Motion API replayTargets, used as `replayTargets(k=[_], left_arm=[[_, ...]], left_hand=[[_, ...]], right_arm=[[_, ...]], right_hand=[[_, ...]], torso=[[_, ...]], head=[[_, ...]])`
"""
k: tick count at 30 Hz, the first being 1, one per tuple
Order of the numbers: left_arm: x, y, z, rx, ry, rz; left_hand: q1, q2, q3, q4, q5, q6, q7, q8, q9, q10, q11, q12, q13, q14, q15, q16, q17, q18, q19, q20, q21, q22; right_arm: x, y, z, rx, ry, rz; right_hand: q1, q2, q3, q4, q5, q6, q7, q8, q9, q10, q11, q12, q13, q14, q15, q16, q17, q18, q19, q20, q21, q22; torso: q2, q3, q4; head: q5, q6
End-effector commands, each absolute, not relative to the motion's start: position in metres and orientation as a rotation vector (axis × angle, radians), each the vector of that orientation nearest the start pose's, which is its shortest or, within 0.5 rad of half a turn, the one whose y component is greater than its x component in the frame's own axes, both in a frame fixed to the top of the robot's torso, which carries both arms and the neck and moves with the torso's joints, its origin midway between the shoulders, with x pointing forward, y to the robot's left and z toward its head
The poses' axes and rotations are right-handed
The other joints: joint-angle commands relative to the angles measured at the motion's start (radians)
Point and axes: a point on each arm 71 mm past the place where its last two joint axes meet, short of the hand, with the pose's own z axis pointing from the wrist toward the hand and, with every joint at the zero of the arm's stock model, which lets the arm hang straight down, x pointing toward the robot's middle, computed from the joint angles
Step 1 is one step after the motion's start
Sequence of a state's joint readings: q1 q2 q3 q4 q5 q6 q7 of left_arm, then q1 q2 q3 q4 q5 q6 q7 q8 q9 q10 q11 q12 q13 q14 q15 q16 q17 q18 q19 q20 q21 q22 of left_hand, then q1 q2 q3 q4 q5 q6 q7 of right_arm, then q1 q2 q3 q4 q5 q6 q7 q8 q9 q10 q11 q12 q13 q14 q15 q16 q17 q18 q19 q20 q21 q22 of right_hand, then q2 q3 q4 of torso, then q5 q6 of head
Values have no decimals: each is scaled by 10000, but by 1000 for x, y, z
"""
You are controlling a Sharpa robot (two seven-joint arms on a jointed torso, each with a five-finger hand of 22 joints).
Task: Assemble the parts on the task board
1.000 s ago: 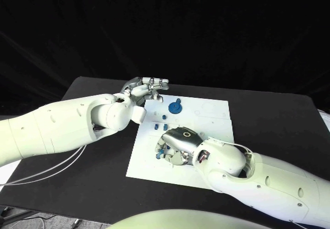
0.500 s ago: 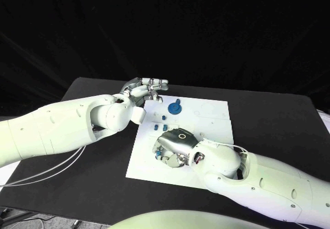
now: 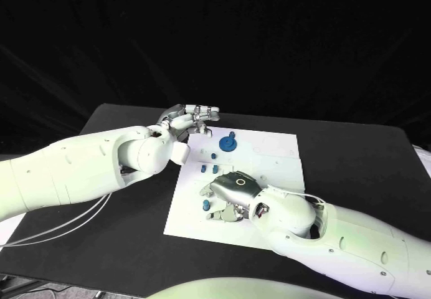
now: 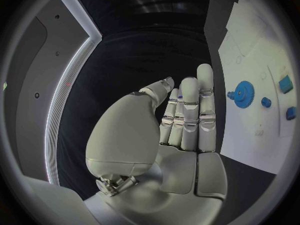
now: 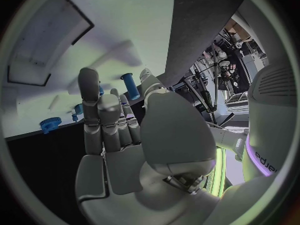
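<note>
Black table (image 3: 359, 162) carries the task board (image 3: 278, 149). Right hand (image 3: 232, 194) hovers over the board's near half among small parts (image 3: 205, 204); its grasp cannot be determined. Beyond, the gear (image 3: 228, 144); left hand (image 3: 190, 117) waits unladen at the far-left corner. Judged step: part placement, requiring a clean release.

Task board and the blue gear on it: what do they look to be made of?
The flat white task board looks like matte plastic or painted sheet: an even, dull surface with faint outlines marked on it; the pictures leave open which. The round blue toothed gear looks like moulded or printed plastic: uniform saturated colour, crisp teeth in the left wrist view, no metallic shine.
</note>
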State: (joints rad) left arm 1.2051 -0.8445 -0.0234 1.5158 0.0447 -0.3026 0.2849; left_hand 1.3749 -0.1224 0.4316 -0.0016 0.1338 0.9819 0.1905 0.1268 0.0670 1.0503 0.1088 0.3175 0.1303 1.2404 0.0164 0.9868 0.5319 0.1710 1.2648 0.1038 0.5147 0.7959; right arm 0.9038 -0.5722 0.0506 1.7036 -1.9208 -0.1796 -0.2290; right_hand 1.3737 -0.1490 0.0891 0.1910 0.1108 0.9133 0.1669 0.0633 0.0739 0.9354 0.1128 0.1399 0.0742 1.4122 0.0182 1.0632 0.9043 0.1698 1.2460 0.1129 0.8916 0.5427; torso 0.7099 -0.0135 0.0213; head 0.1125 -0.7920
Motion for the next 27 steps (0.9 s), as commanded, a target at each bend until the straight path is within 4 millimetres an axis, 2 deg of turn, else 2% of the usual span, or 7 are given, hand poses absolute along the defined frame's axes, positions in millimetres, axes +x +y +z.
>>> replayTargets(k=[1, 5, 12, 17, 20, 24, 27], left_arm=[[493, 211, -179, -12163, 15017, -15352], [493, 213, -180, -12186, 15081, -15329], [492, 216, -181, -12201, 15134, -15278], [491, 219, -181, -12107, 15133, -15224], [491, 221, -180, -12058, 15106, -15169], [491, 221, -180, -12015, 15118, -15169], [491, 221, -180, -11988, 15125, -15182]], left_hand=[[-31, 61, -68, -5, -45, -51, -8, 2, -7, -55, 7, 54, 15, -40, 8, 41, -10, 87, -6, 69, -69, -17], [-34, 76, -74, -3, -44, -63, 2, 5, -5, -80, 16, 70, 17, -47, 16, 42, -20, 86, -6, 74, -74, -20], [-1, 101, -69, -23, -27, -83, 8, 13, -2, -118, 22, 102, 21, -63, 22, 41, -41, 88, -10, 81, -84, -24], [-1, 101, -69, -23, -27, -83, 8, 13, -2, -118, 22, 102, 21, -63, 22, 41, -41, 88, -10, 81, -84, -24], [3, 102, -72, -29, -23, -88, 10, 16, -1, -128, 25, 114, 23, -69, 24, 40, -50, 88, -10, 83, -86, -25], [3, 102, -72, -29, -23, -88, 10, 16, -1, -128, 25, 114, 23, -69, 24, 40, -50, 88, -10, 83, -86, -25], [-19, 110, -89, -16, -20, -95, 18, 25, 2, -148, 33, 139, 26, -72, 31, 49, -48, 86, -11, 90, -91, -28]], right_arm=[[364, -28, -232, -5175, 15501, 9226], [364, -41, -214, -4290, 14740, 9827], [377, -98, -191, -2124, 15861, 9710], [378, -144, -185, -1474, 16588, 8301], [377, -165, -187, -1089, 16981, 7416], [373, -191, -191, -451, 17455, 6230], [368, -202, -198, -207, 17957, 5430]], right_hand=[[355, -66, -371, 487, 98, 121, -11, 61, 36, -228, -15, 370, 36, -109, 1, -165, -265, 89, -56, -5, -242, -263], [550, -82, -723, 956, 147, 189, -19, 39, 45, -89, -91, 912, 94, 113, -62, 199, 68, 9, 268, -58, 88, 201], [745, 417, -684, 862, 412, 516, -85, 144, 107, 1803, -319, 2057, 400, 882, -241, 1934, 2129, -487, 1460, -154, 2366, 3291], [-386, 569, -1239, 878, 1034, 1084, -420, 392, 215, 3775, -741, 3415, 1385, 1170, -579, 3099, 3646, -801, 2052, -476, 3815, 5302], [-632, 621, -1582, 922, 1173, 1350, -586, 564, 279, 4037, -882, 4659, 2819, 1212, -722, 3442, 4081, -894, 2148, -626, 4246, 5883], [-924, 866, -2214, 854, 1049, 1712, -811, 967, 650, 4723, -995, 10130, 9466, 1247, -970, 3866, 4645, -969, 2151, -794, 4644, 6386], [-1056, 1171, -2343, 979, 860, 1614, -761, 990, 765, 4761, -1039, 10836, 10474, 1263, -837, 3971, 4809, -968, 2132, -778, 4702, 6468]], torso=[[-4, 18, 16], [-7, 10, 15], [-62, -34, -66], [-85, -47, -192], [-102, -44, -290], [-117, -10, -415], [-136, 0, -453]], head=[[-17, 20], [-108, 52], [-390, 131], [-597, 133], [-549, 152], [-534, 148], [-563, 171]])
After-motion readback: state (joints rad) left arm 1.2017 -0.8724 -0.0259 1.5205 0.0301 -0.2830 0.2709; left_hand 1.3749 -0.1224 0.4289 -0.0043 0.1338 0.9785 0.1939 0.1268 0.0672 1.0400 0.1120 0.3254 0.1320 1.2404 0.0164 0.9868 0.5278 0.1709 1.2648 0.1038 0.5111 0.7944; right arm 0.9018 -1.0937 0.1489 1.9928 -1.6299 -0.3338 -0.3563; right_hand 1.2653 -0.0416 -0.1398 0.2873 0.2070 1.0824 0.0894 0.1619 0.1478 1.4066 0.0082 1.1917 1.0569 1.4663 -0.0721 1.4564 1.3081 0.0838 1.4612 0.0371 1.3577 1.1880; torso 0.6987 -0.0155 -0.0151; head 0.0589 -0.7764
